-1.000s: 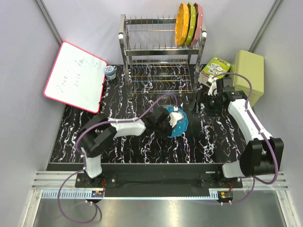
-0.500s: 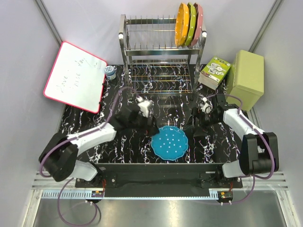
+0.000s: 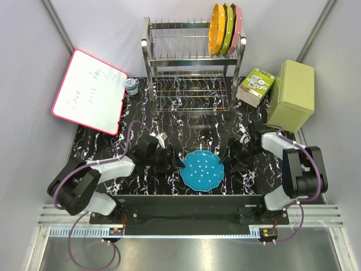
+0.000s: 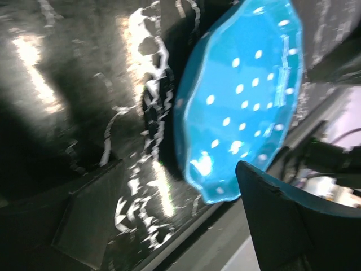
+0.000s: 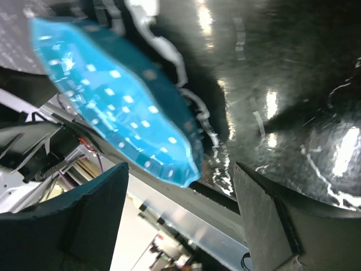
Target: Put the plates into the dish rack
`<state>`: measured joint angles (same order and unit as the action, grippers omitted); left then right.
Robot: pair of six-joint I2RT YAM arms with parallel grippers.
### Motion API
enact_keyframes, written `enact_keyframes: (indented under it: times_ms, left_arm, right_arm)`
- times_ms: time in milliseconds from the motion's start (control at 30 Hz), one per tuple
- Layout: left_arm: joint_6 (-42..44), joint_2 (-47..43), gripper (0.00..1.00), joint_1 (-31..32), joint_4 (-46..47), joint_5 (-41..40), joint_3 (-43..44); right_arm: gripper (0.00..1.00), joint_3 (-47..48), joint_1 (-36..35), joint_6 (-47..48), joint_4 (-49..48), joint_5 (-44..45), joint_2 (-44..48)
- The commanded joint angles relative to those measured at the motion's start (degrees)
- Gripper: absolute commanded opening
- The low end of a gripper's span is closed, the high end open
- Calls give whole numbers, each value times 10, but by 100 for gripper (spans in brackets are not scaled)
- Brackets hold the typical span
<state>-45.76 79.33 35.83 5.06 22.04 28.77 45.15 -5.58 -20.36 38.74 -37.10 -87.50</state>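
My left gripper point(image 3: 171, 161) sits at 10 o'clock of the blue plate point(image 3: 202, 171), jaws spread wide and empty. That plate lies flat, face up, toward 6 o'clock on the table point(image 3: 141, 180); it is glossy, with a scalloped rim and small white dots. At 12 o'clock the dish rack point(image 3: 175, 56) holds the orange plate point(image 3: 216, 28), yellow-green plate point(image 3: 228, 25) and pink plate point(image 3: 237, 22) on edge. My right gripper point(image 3: 230, 160), at the blue plate's 2 o'clock, is also wide and empty.

Whiteboard point(image 3: 89, 100) far left; small tin point(image 3: 131, 86) (maybe jar) beside; green box point(image 3: 293, 93) right.
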Motion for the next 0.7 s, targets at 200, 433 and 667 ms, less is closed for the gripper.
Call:
enact_keyframes:
  times_ms: [200, 433, 667]
  left_arm:
    - [-102, 127, 57, 20, 128, 85, 20]
    - [-114, 159, 27, 32, 144, 88, 33]
    - [-101, 184, 8, 34, 136, 102, 56]
  right_arm:
    - [79, -37, -63, -81, -117, -61, -61]
    - [75, -39, -109, -178, -258, -119, -101]
    - [66, -70, -112, -233, -363, -161, -45]
